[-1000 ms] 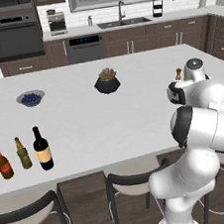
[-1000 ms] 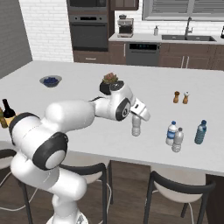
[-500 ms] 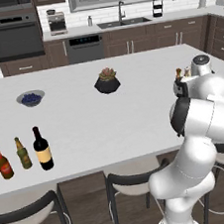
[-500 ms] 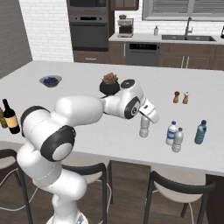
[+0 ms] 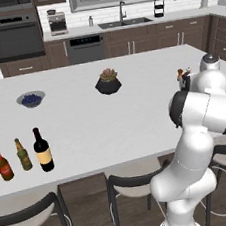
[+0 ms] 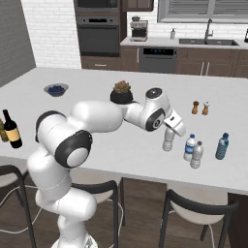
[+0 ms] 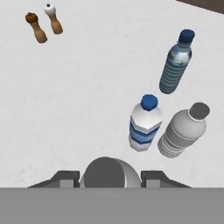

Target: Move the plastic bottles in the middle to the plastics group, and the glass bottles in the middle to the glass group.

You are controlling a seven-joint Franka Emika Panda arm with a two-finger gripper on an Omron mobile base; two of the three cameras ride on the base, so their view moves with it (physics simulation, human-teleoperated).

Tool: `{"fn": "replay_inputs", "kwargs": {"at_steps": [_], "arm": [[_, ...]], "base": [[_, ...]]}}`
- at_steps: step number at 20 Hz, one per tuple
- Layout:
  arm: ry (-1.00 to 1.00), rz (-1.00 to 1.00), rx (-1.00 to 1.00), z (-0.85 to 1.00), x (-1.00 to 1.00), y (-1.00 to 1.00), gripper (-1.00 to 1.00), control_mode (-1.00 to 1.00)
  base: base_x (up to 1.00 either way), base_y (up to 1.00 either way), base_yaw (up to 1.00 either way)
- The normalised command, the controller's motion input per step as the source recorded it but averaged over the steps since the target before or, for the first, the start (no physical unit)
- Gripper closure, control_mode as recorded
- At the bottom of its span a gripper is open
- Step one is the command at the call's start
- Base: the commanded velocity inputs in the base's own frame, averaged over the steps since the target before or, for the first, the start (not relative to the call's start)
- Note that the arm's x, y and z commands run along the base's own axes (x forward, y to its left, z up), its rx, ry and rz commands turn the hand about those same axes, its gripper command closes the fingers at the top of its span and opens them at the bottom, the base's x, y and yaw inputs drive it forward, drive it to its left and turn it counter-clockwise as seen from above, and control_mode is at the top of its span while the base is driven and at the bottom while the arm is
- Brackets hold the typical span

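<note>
Right of centre in the right base view, the gripper (image 6: 169, 137) is clenched around a plain greyish plastic bottle (image 6: 168, 142) hanging just above the counter (image 6: 97, 87). It looks light, thin-walled and slippery, so a firm mid-body grip seems wise.

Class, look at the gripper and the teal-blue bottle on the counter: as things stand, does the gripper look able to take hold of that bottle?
Probably not yet. The gripper is already closed on a greyish bottle. The teal-blue bottle stands beyond the blue-labelled bottle and the other clear bottle, so it would have to set its load down first.
</note>
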Motion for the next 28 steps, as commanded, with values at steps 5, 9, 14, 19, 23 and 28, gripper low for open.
{"fn": "replay_inputs", "kwargs": {"at_steps": [5, 9, 14, 19, 23, 28], "arm": [[-0.06, 0.0, 0.0, -0.19, 0.14, 0.0, 1.0, -1.0], [-0.03, 0.0, 0.0, -0.16, 0.25, 0.0, 1.0, -1.0], [0.0, 0.0, 0.0, -0.02, 0.09, -0.33, 1.0, -1.0], [0.0, 0.0, 0.0, 0.0, 0.0, -0.42, 1.0, -1.0], [0.0, 0.0, 0.0, 0.0, 0.0, -0.24, 1.0, -1.0], [0.0, 0.0, 0.0, -0.02, 0.0, -0.06, 1.0, -1.0]], "base": [[0.0, 0.0, 0.0], [0.0, 0.0, 0.0], [0.0, 0.0, 0.0], [0.0, 0.0, 0.0], [0.0, 0.0, 0.0], [0.0, 0.0, 0.0]]}}
